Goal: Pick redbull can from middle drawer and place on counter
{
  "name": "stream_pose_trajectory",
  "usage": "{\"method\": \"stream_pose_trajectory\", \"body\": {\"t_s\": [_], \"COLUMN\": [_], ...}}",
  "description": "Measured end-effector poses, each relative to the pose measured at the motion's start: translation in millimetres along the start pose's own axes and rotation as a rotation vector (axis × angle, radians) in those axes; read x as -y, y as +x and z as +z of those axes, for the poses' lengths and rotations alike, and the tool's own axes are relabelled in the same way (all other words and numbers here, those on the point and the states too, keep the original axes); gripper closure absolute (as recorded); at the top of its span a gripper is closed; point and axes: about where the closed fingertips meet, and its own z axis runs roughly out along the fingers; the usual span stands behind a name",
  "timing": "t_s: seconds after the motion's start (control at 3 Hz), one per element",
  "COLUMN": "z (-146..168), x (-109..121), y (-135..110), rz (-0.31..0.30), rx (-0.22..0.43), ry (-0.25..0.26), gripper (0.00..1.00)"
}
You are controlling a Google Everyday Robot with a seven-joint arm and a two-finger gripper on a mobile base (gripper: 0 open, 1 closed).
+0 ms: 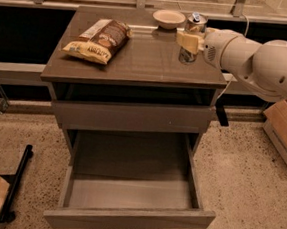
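The redbull can is upright over the right rear part of the counter; I cannot tell if its base touches the surface. My gripper comes in from the right on the white arm, and its tan fingers are shut around the can's middle. The middle drawer is pulled fully out below, and its grey floor is bare.
A tan shallow bowl sits on the counter just left of and behind the can. A chip bag lies on the counter's left half. A cardboard box stands on the floor at the right, and a black stand at the left.
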Motion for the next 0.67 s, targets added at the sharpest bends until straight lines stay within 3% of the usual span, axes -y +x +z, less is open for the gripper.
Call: {"method": "stream_pose_trajectory", "body": {"t_s": [0.33,0.67], "z": [33.3,61.5], "x": [21.2,34.5], "y": [-2.7,7.9], "rz": [0.048,0.067], "rx": [0.02,-0.011], "ry": [0.025,0.051], "gripper": [0.86,0.7]}}
